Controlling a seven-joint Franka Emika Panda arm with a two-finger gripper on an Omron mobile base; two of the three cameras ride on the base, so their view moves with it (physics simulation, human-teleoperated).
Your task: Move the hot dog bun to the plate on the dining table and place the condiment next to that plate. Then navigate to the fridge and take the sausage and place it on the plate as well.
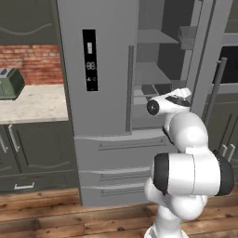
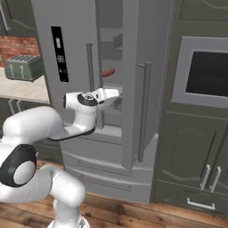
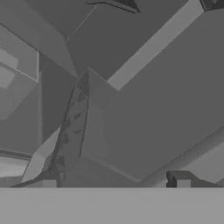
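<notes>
Flat, even rendered light with no clear source, soft and slightly blurred edges throughout, dim shadow inside the open fridge [image 1: 153, 69], faint sheen on its grey door, hand view murky and low in contrast, no glare, no edge distortion

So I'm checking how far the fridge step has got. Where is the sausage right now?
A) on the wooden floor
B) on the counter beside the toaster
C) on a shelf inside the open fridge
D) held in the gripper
C: in the right base view the sausage lies on a shelf inside the open fridge, above the gripper, which reaches in below it.
</notes>
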